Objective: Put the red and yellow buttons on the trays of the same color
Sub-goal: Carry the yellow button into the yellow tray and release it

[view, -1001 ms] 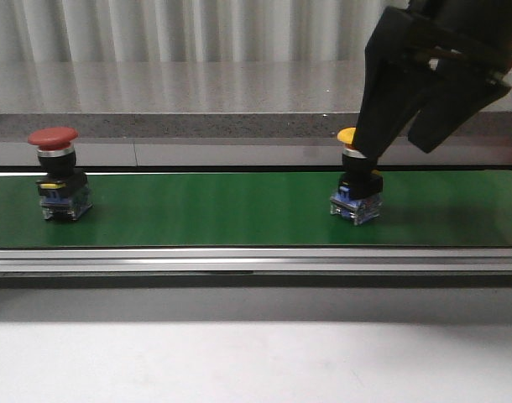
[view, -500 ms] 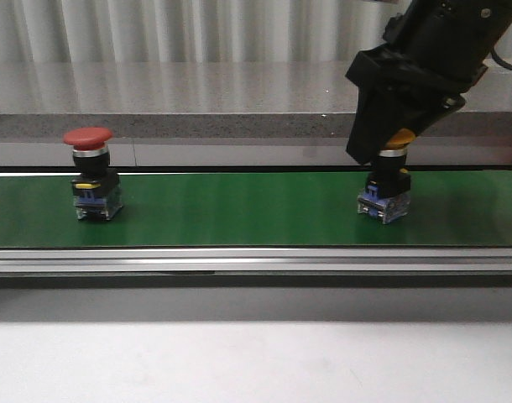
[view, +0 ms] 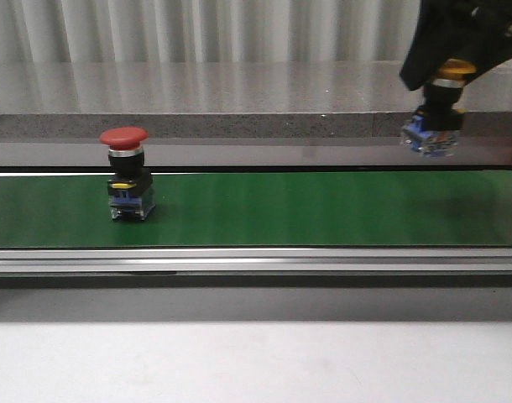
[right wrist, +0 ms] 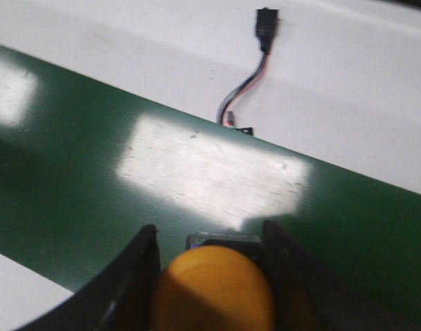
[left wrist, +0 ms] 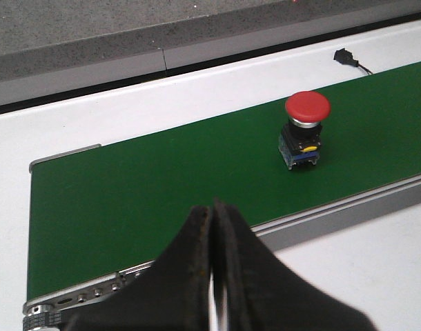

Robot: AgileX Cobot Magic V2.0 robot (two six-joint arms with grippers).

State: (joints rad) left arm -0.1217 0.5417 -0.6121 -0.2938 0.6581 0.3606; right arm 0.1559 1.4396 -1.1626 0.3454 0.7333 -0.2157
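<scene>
White tabletop [view: 256, 361] fills the near ground of the front view. Beyond it a silver metal rail [view: 256, 260] edges the dark green conveyor belt [view: 281, 210].

On the belt, left of centre: red mushroom-cap push button [view: 127, 173], upright. Round red cap, silver collar, black body with a yellow tab, blue-and-clear contact block touching the belt. Nothing touches it. Left wrist view shows the same button [left wrist: 305, 129] standing alone on the green.

Left pincer [left wrist: 212, 289]: black fingers pressed together, tips meeting, nothing between them. It hangs above the near rail and belt edge, well apart from the red button.

Upper right of the front view: yellow mushroom-cap push button [view: 437, 107] held clear of the belt, slightly tilted, its blue contact block hanging free with a gap of air beneath. Faint shadow on the green below it.

Right pincer [view: 451, 67]: black, closed around the yellow button at cap and collar. Right wrist view confirms it: the yellow cap [right wrist: 214, 286] sits between the two black fingers [right wrist: 131, 276], belt below, view blurred. A thin red-and-black cable with a black plug [right wrist: 255, 65] lies on the white surface beyond the belt.

Farthest back: grey speckled stone ledge [view: 197, 101], then a pale ribbed wall [view: 197, 29].

No trays in any view.
</scene>
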